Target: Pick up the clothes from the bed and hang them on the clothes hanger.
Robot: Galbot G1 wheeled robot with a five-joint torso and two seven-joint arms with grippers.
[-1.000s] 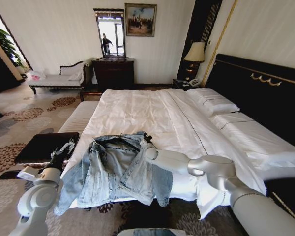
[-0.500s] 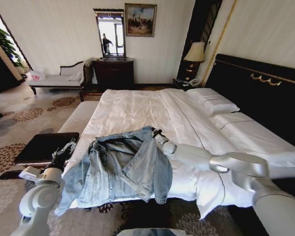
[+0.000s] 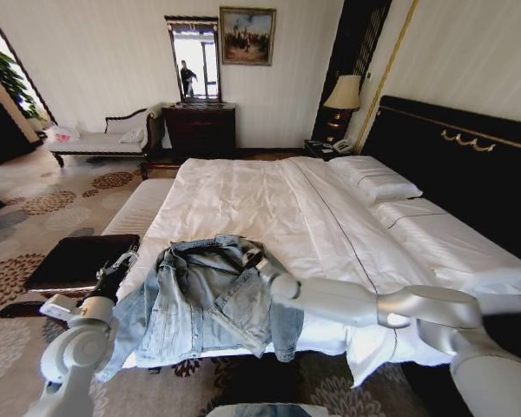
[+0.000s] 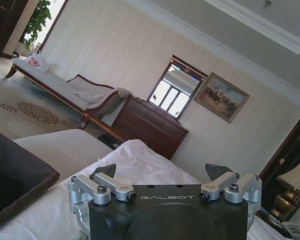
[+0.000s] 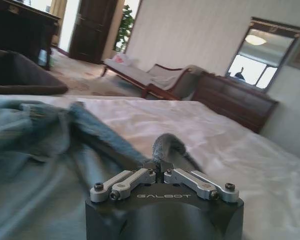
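One jacket (image 3: 204, 300) between right gripper (image 3: 253, 258) fingers (image 5: 166, 166)

Room had cream striped walls (image 3: 95, 61), a flower-pattern carpet (image 3: 35, 217), a dark dresser (image 3: 200, 129) under a mirror (image 3: 195, 59), a framed painting (image 3: 247, 35), a white chaise (image 3: 104, 141) and an unlit bedside lamp (image 3: 346, 94).

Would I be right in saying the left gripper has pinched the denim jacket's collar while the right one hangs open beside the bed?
Sides swapped. The right gripper is shut on the jacket collar, per the right wrist view; the left gripper hangs open beside the bed.
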